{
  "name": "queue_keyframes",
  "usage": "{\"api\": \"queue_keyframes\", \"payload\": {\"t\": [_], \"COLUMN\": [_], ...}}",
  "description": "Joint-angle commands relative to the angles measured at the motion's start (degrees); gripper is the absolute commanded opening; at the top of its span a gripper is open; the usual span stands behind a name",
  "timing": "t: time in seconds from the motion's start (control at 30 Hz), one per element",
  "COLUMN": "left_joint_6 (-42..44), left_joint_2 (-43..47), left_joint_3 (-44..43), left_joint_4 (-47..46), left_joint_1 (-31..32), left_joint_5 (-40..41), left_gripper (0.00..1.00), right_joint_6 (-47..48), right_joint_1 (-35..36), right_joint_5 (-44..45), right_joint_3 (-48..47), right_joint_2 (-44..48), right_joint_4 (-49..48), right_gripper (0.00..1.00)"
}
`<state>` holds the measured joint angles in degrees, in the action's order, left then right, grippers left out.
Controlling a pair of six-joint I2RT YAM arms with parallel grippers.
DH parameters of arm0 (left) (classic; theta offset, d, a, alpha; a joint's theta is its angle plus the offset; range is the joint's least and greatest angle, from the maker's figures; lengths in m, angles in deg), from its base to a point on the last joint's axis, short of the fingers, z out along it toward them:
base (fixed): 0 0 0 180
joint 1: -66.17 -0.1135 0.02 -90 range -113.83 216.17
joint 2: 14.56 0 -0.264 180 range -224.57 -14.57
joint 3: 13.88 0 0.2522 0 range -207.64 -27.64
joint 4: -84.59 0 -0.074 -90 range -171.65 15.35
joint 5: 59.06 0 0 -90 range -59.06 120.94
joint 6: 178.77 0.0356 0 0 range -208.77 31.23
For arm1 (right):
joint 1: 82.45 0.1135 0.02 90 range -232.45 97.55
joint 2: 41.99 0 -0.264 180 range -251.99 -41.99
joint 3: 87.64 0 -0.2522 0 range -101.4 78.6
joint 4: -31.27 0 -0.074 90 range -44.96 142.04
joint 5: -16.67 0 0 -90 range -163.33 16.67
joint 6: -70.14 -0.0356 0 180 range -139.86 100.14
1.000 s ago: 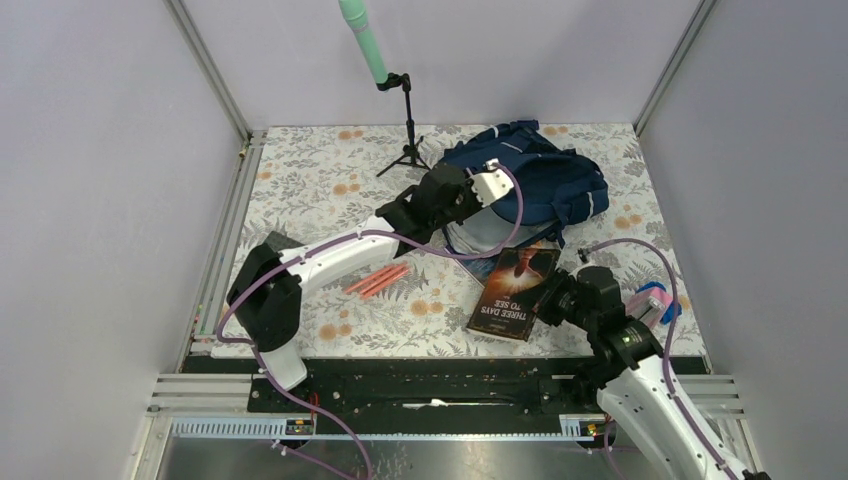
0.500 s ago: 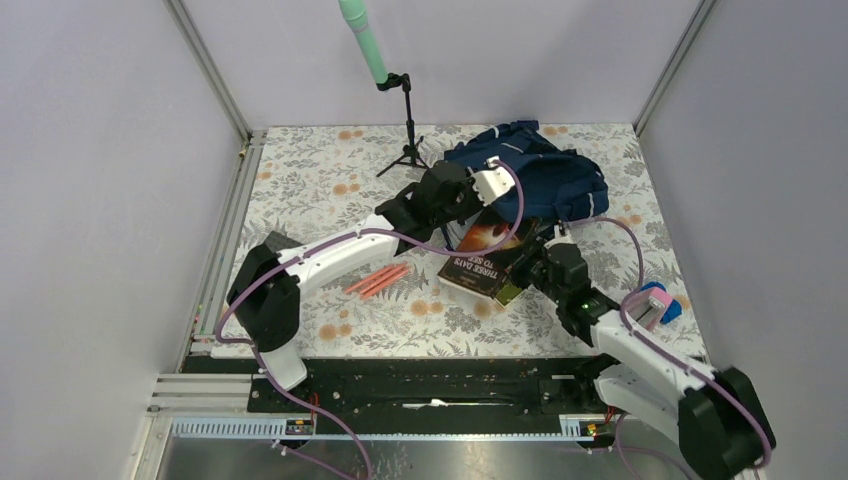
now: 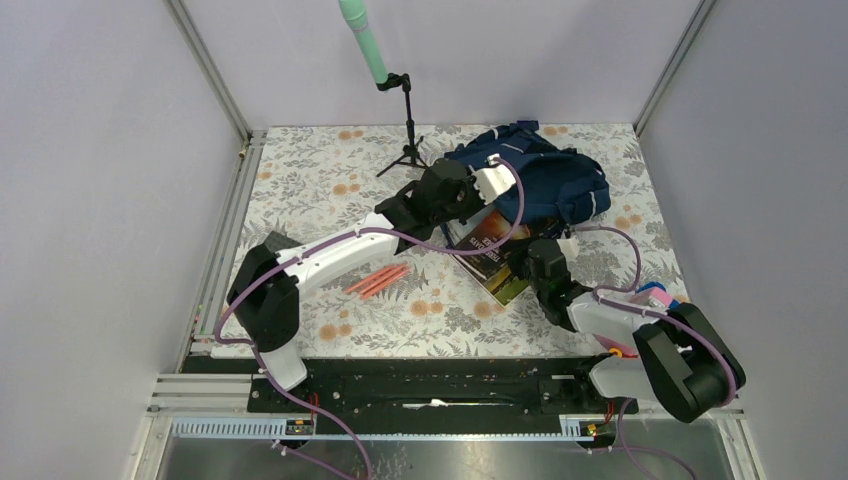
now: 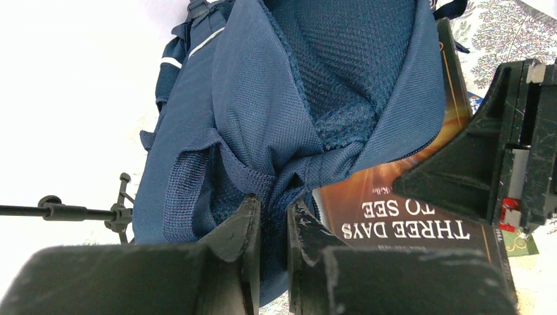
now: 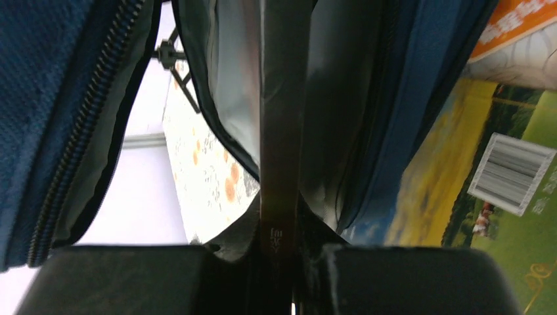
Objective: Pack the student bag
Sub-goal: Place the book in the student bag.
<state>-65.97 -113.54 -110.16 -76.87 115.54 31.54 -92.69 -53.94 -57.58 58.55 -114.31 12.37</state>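
Observation:
The navy blue student bag point(image 3: 545, 180) lies at the back right of the table. My left gripper point(image 3: 482, 192) is shut on the fabric edge of the bag's opening point(image 4: 272, 190) and holds it up. My right gripper point(image 3: 530, 258) is shut on the dark book titled "Three Days to See" point(image 3: 492, 238) by its spine point(image 5: 279, 131). The book's far end is inside the bag's opening point(image 5: 217, 85), under the lifted flap. In the left wrist view the book's cover point(image 4: 407, 203) shows under the bag's edge.
A second book with a green and yellow cover point(image 3: 508, 285) lies under my right gripper. Three red pens point(image 3: 378, 280) lie at mid table. A pink and blue object point(image 3: 655, 297) lies at the right edge. A tripod with a green microphone point(image 3: 405, 130) stands at the back.
My right gripper lowered the dark book a little and carried it back, into the bag's opening. My left gripper kept holding the bag's edge.

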Motion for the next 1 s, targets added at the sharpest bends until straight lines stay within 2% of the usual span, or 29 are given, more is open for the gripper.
{"api": "queue_keyframes", "payload": {"t": [0.0,0.17,0.3,0.53,0.77,0.97], "left_joint_6": [-1.5,-2.1,-2.1,-4.5,-7.3,-8.0], "left_joint_2": [3.8,3.9,3.9,2.8,0.9,0.7], "left_joint_3": [-4.1,-4.3,-4.4,-8.1,-12.2,-13.0], "left_joint_4": [-5.9,-5.9,-5.6,-2.9,-1.2,-1.0], "left_joint_1": [0.8,0.8,0.8,0.7,0.7,0.7], "left_joint_5": [-3.4,-4.0,-4.5,-1.2,-0.8,-0.8], "left_gripper": [0.00,0.00,0.00,0.00,0.00,0.00], "right_joint_6": [-0.4,-4.5,-2.4,-0.9,-6.3,-8.1], "right_joint_1": [0.0,0.0,0.0,0.6,7.0,11.7], "right_joint_5": [13.2,23.4,26.9,20.7,18.3,18.1], "right_joint_3": [-2.3,-4.9,-7.8,-11.9,-6.3,-6.5], "right_joint_2": [-1.8,-6.0,-11.0,-14.3,-9.3,-6.0], "right_joint_4": [-5.5,-3.8,-8.5,-7.8,-5.1,-0.7], "right_gripper": [0.00,0.00,0.00,0.00,0.00,0.00]}}
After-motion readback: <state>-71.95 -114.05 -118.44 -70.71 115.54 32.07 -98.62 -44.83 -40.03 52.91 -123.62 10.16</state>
